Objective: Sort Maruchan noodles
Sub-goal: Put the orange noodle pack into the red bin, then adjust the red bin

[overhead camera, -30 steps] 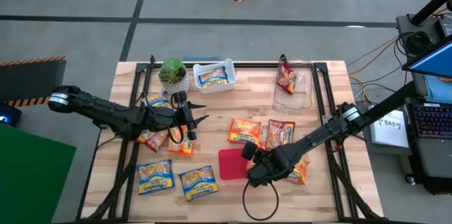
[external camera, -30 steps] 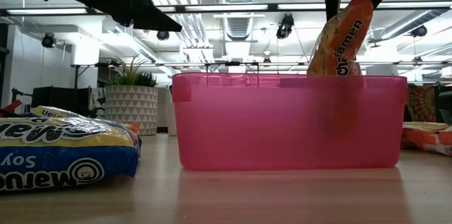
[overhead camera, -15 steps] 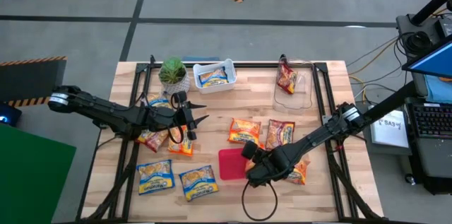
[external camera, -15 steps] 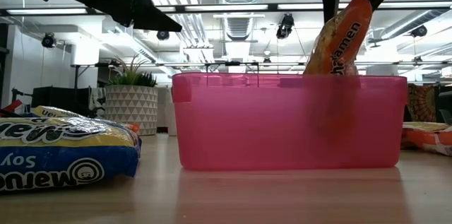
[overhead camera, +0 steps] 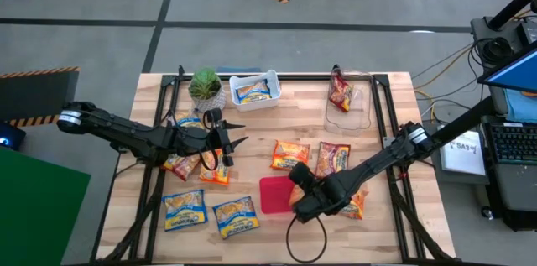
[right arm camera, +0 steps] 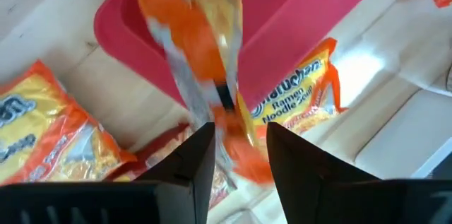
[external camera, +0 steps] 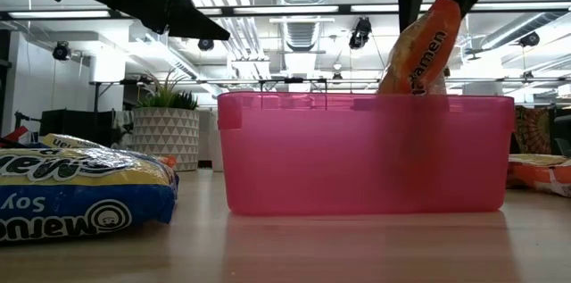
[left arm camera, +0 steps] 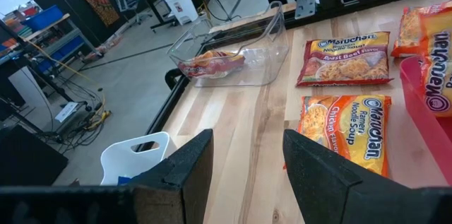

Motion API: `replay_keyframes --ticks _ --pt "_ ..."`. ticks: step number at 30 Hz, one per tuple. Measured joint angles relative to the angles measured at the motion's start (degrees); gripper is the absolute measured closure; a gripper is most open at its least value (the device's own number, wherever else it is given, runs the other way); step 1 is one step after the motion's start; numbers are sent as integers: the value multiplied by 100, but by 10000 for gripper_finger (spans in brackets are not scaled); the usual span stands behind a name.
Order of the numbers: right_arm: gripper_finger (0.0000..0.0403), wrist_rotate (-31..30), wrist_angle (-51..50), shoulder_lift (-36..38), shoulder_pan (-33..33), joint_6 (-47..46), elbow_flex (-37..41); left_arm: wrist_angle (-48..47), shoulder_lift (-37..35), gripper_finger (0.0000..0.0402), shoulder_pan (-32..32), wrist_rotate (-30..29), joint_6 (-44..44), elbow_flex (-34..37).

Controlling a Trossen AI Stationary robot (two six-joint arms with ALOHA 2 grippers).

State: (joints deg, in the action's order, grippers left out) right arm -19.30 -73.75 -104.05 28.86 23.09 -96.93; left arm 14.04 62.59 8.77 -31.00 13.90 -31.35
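Observation:
My right gripper (external camera: 442, 17) has partly opened and is letting go of an orange-yellow Maruchan packet (right arm camera: 191, 33) over the pink bin (overhead camera: 270, 196). In the low view the packet's lower part (external camera: 406, 73) reaches down behind the bin's wall (external camera: 357, 153). My left gripper (overhead camera: 237, 140) is open and hovers to the left of the table's middle, above a heap of packets (overhead camera: 195, 165). More packets lie flat on the table: orange-yellow (overhead camera: 290, 155), dark red (overhead camera: 333, 159), orange (overhead camera: 357, 206) and two blue-and-yellow (overhead camera: 185, 209) (overhead camera: 236, 216). My right gripper has its two fingers parted around the orange-yellow packet's upper end (right arm camera: 227, 114), coming from above and pointing down. The packet leans below the fingers, its lower part inside the pink bin. Whether it touches the bin's floor is hidden by the wall.
A white bin (overhead camera: 254, 90) with a blue packet and a clear bin (overhead camera: 348, 102) with a dark red packet stand along the far edge. A potted plant (overhead camera: 205, 88) stands left of the white bin. A black cable loops at the near edge (overhead camera: 306, 245).
My right gripper has shifted a little, and the released packet now leans and drops into the pink bin. My left arm has kept still.

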Motion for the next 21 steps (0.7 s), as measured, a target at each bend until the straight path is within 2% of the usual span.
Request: replay_keyframes --ticks 11,13,18,21 --pt "304 30 -178 0 98 -187 -411 0 0 247 1 4 -1 0" --pt "309 125 -178 0 95 -650 -458 0 0 247 7 10 -3 0" --pt "344 589 -138 127 -131 -2737 -386 40 2 247 8 330 -47 0" --pt "377 3 224 440 28 -3303 -48 234 2 255 8 734 -51 0"
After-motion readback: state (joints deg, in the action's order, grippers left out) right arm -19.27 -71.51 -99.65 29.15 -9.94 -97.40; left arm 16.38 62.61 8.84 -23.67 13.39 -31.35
